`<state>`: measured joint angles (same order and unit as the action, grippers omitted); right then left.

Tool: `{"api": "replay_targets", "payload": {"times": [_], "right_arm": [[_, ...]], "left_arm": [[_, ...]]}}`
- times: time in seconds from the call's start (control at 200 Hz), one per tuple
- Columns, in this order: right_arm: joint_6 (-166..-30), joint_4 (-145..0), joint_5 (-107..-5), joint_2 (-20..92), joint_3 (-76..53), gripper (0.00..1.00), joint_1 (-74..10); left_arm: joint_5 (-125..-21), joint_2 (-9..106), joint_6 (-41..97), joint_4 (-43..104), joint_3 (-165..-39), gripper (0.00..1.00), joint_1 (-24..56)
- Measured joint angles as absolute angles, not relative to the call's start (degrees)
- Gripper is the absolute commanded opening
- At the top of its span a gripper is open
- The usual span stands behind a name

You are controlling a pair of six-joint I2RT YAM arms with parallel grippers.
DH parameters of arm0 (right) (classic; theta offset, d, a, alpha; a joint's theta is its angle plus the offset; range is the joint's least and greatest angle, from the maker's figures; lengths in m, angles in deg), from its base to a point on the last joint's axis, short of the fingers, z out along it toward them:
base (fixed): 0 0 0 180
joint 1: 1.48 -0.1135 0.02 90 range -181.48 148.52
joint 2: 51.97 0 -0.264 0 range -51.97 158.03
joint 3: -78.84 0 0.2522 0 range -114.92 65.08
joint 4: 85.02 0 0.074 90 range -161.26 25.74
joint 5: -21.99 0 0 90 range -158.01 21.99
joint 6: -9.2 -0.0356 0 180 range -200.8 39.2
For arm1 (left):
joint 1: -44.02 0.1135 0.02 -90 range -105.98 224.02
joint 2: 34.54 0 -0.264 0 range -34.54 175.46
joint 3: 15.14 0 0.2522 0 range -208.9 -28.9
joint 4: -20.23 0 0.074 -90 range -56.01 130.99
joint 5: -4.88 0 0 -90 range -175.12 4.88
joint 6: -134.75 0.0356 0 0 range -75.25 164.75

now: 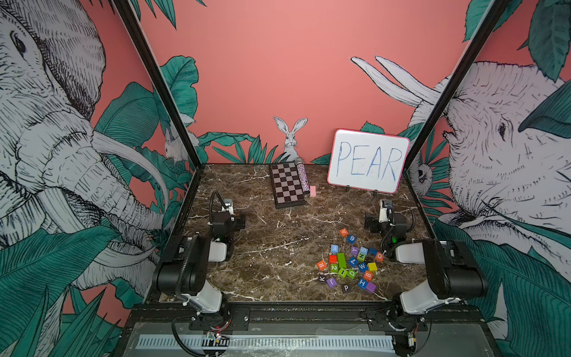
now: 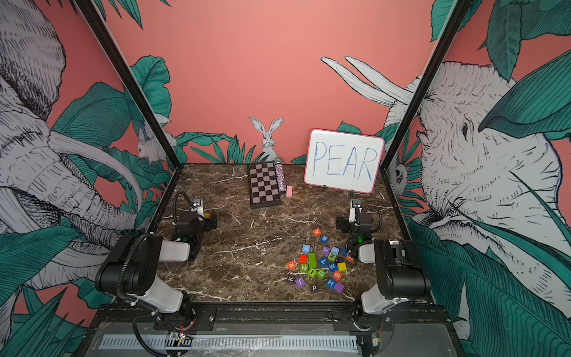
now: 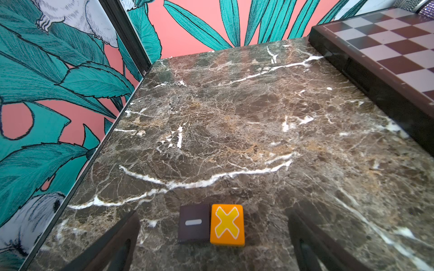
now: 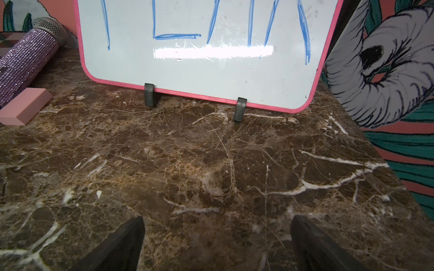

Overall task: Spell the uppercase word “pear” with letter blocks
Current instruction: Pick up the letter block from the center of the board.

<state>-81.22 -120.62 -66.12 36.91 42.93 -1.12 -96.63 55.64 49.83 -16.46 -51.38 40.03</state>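
Observation:
The letter blocks lie loose among a scatter of cubes at the front right in both top views. Orange A (image 1: 344, 232) is farthest back, light-blue E (image 1: 334, 248) is left of the pile, orange R (image 1: 321, 265) is at its left edge, and black P (image 1: 346, 288) is nearest the front. My right gripper (image 4: 217, 217) stands open over bare marble, behind the pile and facing the whiteboard. My left gripper (image 3: 213, 212) is open at the left side; a black dash block (image 3: 193, 223) and an orange X block (image 3: 227, 225) lie untouched between its fingers.
A pink-edged whiteboard (image 1: 367, 160) reading PEAR stands at the back right. A chessboard (image 1: 287, 185), a glittery microphone (image 1: 302, 176) and a pink eraser (image 1: 312, 191) lie at the back middle. Green, purple, blue and yellow cubes (image 1: 352, 262) crowd the task's blocks.

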Motion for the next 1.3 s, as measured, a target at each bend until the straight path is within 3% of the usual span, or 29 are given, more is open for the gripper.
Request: {"api": "replay_targets", "payload": {"times": [0.98, 1.3], "right_arm": [[-81.2, -116.93, -66.36, 36.17, 41.81, 0.99, -1.21], [-81.16, -103.22, -71.19, 27.16, 36.09, 0.99, -4.68]], "left_arm": [[-97.07, 55.55, 49.68, -16.38, -51.38, 0.99, 40.03], [-99.32, 47.0, 48.69, 0.35, -59.29, 0.99, 39.64]]}}
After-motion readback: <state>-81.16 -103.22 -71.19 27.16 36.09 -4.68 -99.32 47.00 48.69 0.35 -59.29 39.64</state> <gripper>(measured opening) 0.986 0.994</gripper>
